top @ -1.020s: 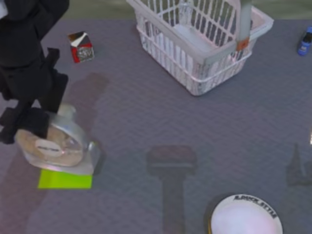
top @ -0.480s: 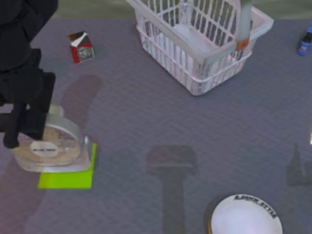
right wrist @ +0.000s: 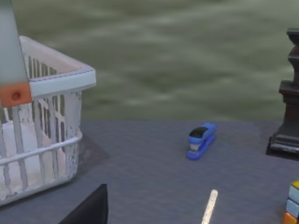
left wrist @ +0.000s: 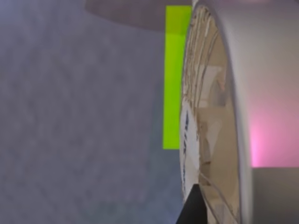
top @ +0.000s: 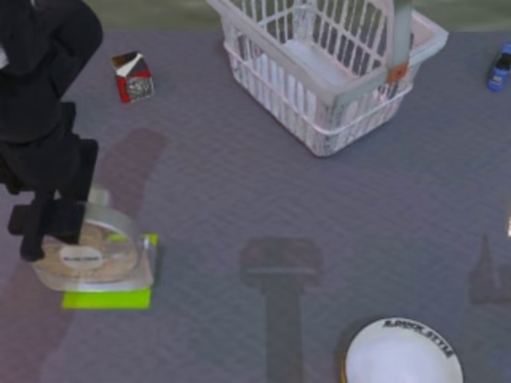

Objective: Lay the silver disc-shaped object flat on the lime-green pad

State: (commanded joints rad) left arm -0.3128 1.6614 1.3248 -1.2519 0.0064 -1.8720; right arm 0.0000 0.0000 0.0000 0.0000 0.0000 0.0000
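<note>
Silver disc-shaped object (top: 89,257) lay over lime-green pad (top: 108,299), lower left of frame; left gripper (top: 44,231) fingers clamped its rim. Right gripper unseen.

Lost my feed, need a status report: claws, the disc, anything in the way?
Left claw on the silver disc, tilted up on its edge over the lime-green pad. Right arm out of top view. Nothing blocking the pad.

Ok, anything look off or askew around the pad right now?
Yes. The silver disc-shaped object sits off-centre on the lime-green pad, overhanging toward the table's left and far side, with a green strip bare at the near edge. The left gripper is at the disc's left rim.
</note>
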